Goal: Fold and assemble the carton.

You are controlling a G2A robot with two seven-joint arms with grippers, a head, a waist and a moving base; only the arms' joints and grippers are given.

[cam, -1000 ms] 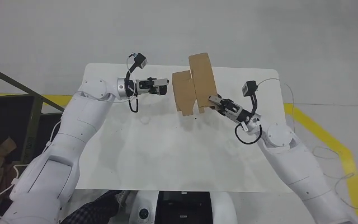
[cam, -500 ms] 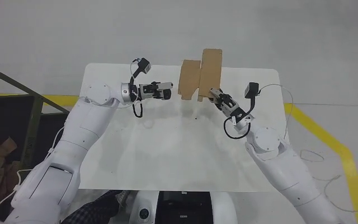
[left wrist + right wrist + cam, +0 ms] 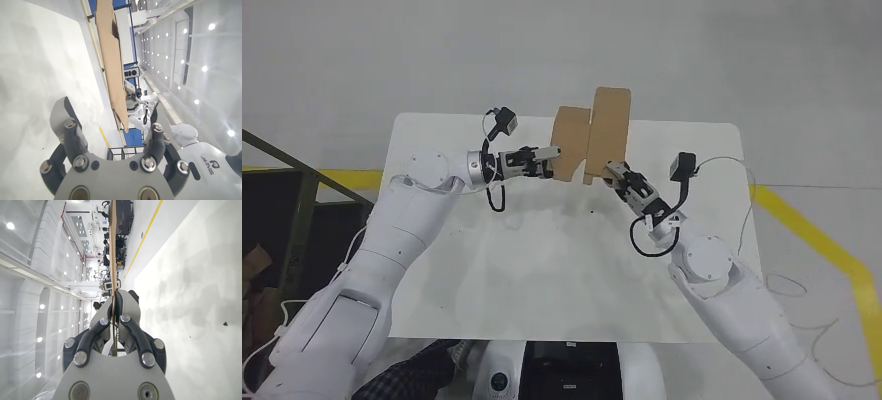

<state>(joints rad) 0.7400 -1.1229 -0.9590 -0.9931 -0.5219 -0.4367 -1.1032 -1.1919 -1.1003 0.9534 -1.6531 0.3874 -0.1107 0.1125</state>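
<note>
The flat brown carton (image 3: 589, 135) is held upright in the air above the far side of the white table (image 3: 542, 270). My right gripper (image 3: 606, 172) is shut on its lower edge; in the right wrist view the carton (image 3: 113, 256) runs edge-on out from between the pads (image 3: 114, 306). My left gripper (image 3: 555, 155) is open just left of the carton, its tips close to the cardboard's left edge. From the left wrist, the carton's near edge is already between the spread fingertips.
A few small dark specks (image 3: 225, 323) lie on the table near the right gripper. The table's far edge (image 3: 562, 117) runs just beneath the carton. A yellow floor line (image 3: 812, 230) passes to the right.
The right gripper has swung the carton up and leftward from a tilted pose to upright. The left gripper has moved right, closing the gap to the carton's left edge.
</note>
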